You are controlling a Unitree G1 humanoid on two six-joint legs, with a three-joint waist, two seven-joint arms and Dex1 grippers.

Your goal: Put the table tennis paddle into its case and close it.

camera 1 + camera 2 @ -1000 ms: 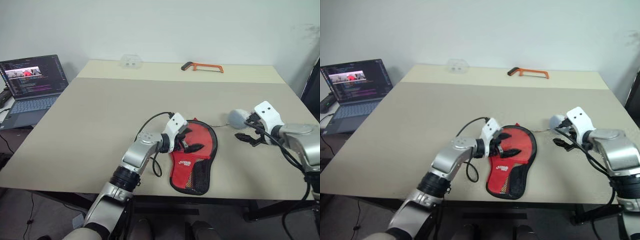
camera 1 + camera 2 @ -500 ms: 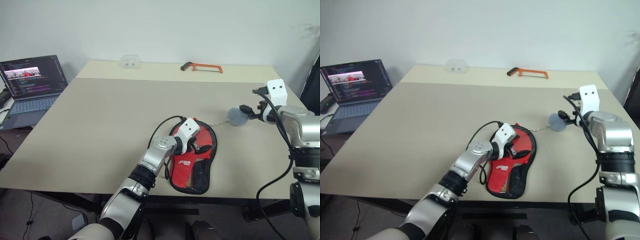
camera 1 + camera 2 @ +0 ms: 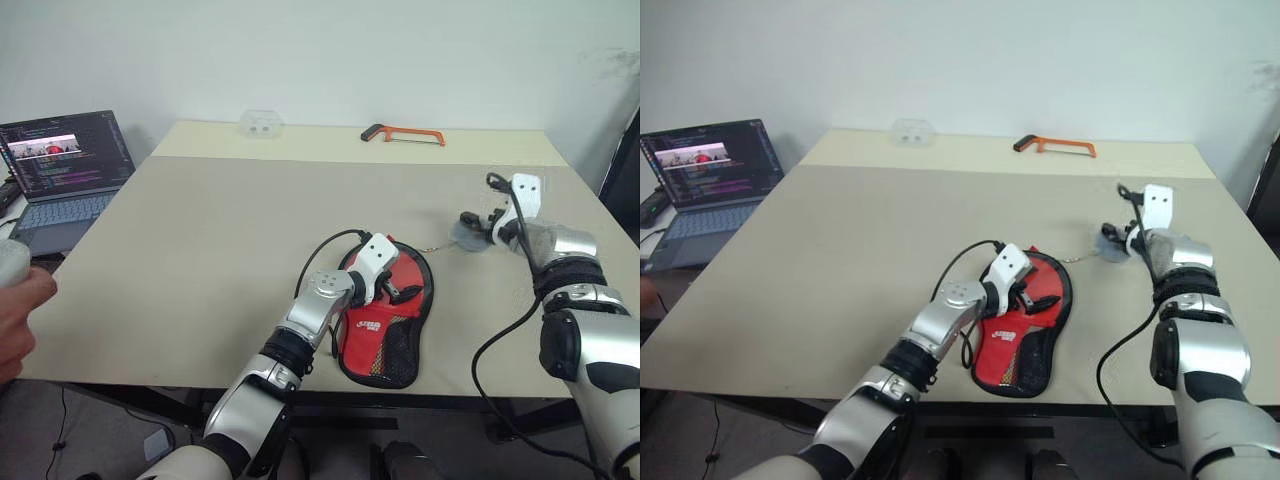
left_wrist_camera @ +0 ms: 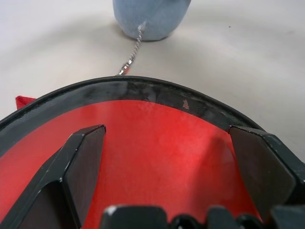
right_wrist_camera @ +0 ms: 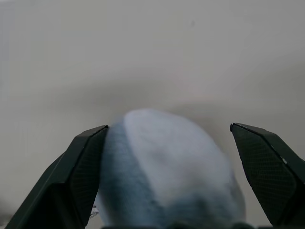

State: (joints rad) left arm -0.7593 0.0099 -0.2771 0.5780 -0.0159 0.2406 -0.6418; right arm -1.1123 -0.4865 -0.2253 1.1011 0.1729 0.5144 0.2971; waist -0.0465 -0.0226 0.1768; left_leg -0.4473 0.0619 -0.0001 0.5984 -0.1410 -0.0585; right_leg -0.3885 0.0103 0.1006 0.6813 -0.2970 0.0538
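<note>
We take the case (image 3: pixel 385 320) as our landmark: it lies flat near the front edge of the table (image 3: pixel 200 250), round red end away from the robot, black mesh end toward it. Our left gripper (image 3: pixel 392 288) sits over the red part with its fingers (image 4: pixel 81 162) spread wide and nothing between them; whether they touch the fabric we cannot tell. Whether the paddle is in the case we cannot tell. A thin chain (image 4: pixel 131 52) runs from the far rim of the case to a grey-blue pouch (image 3: pixel 466 233) lying to the right of the case and a little farther back. Our right gripper (image 3: pixel 478 222) is at that pouch, jaws wide on either side of it, not clamped. A hacksaw (image 3: pixel 404 133) lies well beyond the case at the table's far edge, and a laptop (image 3: pixel 62 175) stands far to the case's left. A person's hand (image 3: pixel 18 320) shows at the left, well apart from the case.
</note>
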